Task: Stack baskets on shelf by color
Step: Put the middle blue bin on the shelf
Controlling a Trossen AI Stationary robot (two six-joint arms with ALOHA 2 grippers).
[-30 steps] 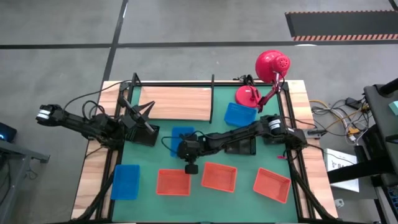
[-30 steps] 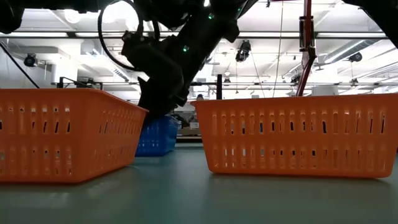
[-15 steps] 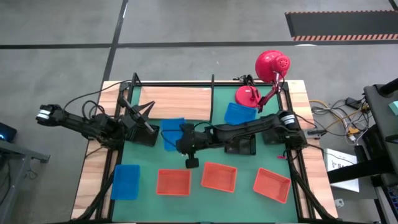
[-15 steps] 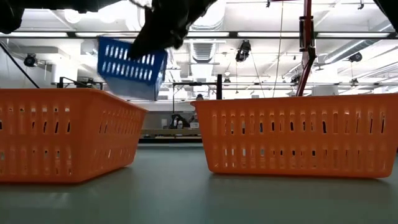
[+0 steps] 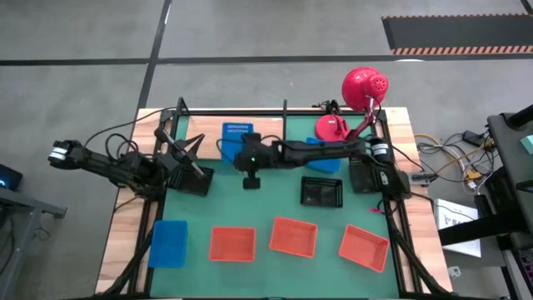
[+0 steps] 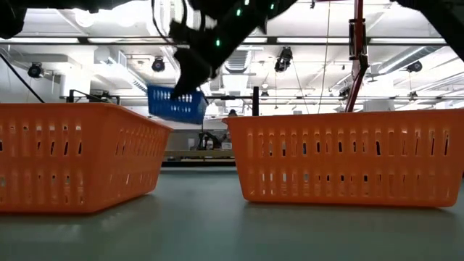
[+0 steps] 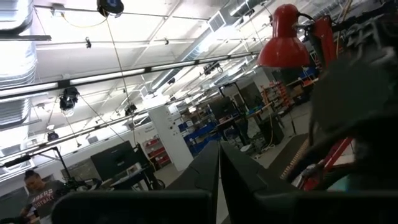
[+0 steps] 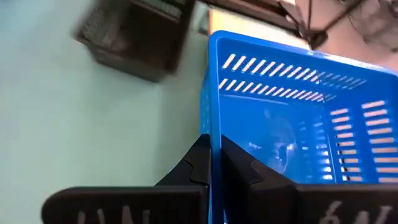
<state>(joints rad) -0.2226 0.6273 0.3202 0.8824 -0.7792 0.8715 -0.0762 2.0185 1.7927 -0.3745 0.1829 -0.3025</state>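
My right gripper (image 5: pixel 247 148) is shut on a blue basket (image 5: pixel 237 132) that hangs in the air over the shelf's light wooden board (image 5: pixel 271 139); in the low view this basket (image 6: pixel 176 104) shows high above the mat. My left gripper (image 7: pixel 219 177) is shut and points nearly level, tipped slightly up, at the table's left (image 5: pixel 193 152). On the green mat sit another blue basket (image 5: pixel 169 243), three orange ones (image 5: pixel 231 243) (image 5: pixel 293 236) (image 5: pixel 364 247) and some black ones (image 5: pixel 322 192). A third blue basket (image 5: pixel 315 156) lies partly hidden under the right arm. My right gripper holds the blue basket by the rim of one mesh wall (image 8: pixel 213 134), one finger inside the basket (image 8: pixel 239 168) and one outside (image 8: pixel 196 163). The fingers reach it from the near-right side, slanting down. The basket is lifted clear and hangs slightly tilted beyond the fingers.
A red desk lamp stands at the far right, with a round base (image 5: pixel 333 127) and its head (image 5: pixel 364 87) above. Black posts (image 5: pixel 285 108) frame the board. In the low view two orange baskets (image 6: pixel 72 156) (image 6: pixel 344 159) fill the foreground.
My right gripper has lifted the blue basket off the mat and carried it toward the table's far edge, until it hangs over the wooden board. The arm has swung off a black basket, which now shows whole.
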